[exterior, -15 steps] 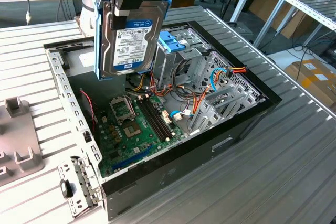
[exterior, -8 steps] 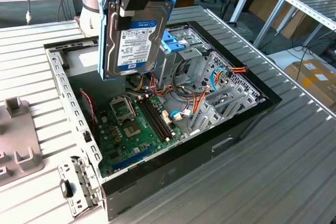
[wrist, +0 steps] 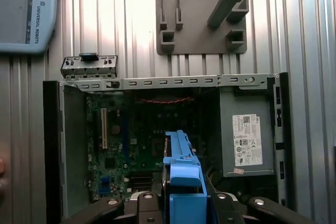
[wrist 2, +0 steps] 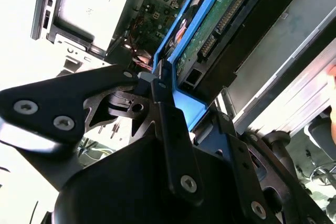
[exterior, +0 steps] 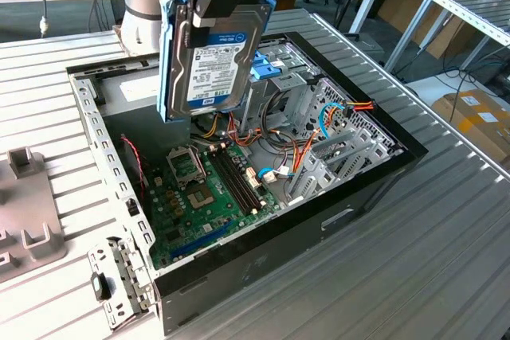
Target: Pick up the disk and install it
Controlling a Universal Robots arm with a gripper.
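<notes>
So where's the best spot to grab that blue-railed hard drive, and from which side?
The top end, from above, which is how the tool holds it here. The disk is flat and slim and hangs upright over the open computer case; pinching its upper end probably leaves the blue rails and the lower end free.

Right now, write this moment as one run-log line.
hand: shut on flat dark hard drive in blue plastic rails | drive: upright above open black metal computer case | install: not yet done
</notes>
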